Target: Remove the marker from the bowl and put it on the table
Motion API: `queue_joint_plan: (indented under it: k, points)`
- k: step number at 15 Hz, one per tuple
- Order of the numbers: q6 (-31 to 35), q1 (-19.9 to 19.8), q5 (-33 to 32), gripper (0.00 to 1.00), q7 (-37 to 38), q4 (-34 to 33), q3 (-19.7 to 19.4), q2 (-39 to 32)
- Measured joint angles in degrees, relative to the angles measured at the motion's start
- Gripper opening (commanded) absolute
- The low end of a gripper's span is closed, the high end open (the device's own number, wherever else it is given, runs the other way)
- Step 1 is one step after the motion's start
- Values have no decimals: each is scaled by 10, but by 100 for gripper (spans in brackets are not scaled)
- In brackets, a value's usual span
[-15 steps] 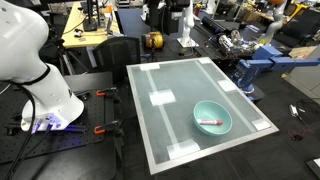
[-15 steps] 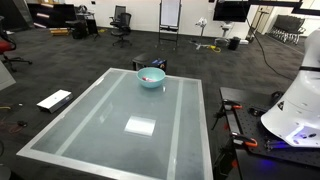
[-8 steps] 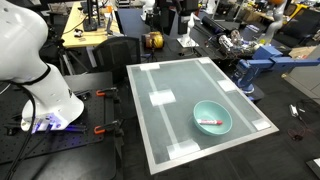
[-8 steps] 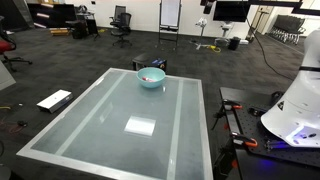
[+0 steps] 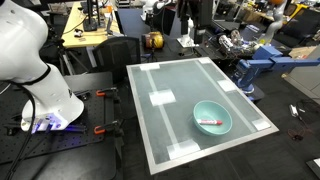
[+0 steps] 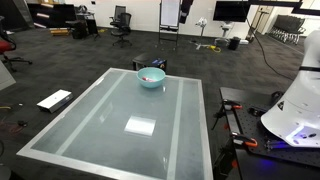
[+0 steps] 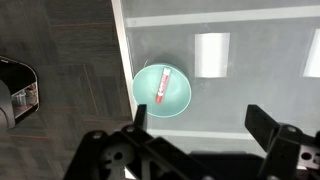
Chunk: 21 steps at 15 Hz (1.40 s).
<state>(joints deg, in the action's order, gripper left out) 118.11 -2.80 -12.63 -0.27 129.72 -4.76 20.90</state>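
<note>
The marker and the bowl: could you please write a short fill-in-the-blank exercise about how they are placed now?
1. The red-pink ___ lies inside the bowl.
2. The bowl stands on the grey-green ___.
3. In the wrist view the claw is ___ and holds nothing.
Missing words: marker; table; open.
</note>
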Motion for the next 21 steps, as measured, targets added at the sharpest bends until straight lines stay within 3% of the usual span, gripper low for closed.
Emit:
queue_joint_plan:
  k: [12,21]
  points:
    - [124,-43,10,100,198,-11,-1,-104]
    - [173,-60,27,100,255,-10,-13,-155]
